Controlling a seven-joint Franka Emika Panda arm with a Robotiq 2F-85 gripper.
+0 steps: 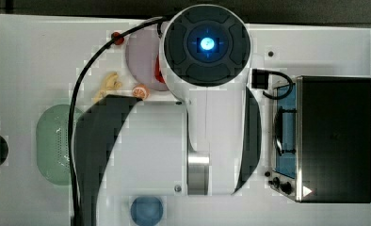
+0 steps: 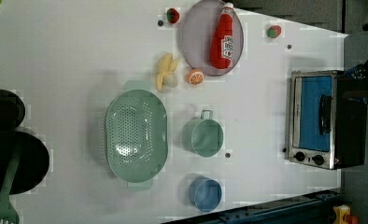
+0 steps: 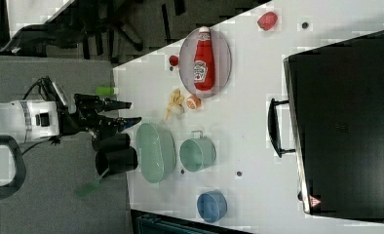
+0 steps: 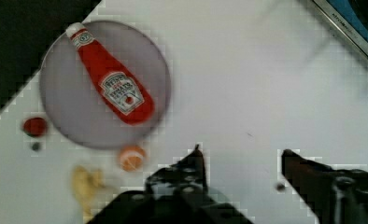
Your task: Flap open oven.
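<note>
**Table layout, left view**

The oven stands at the left view's right edge. The ketchup bottle lies on the plate. The colander sits left of the cup, the bowl below it.

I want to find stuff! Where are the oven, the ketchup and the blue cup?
oven (image 2: 315, 116), left view, glass door
ketchup (image 2: 222, 43), left view, label
blue cup (image 2: 205, 194), left view, inside

You see the boxy oven with its brushed silver metal frame, glossy blue-tinted glass door and matt black top.
</note>
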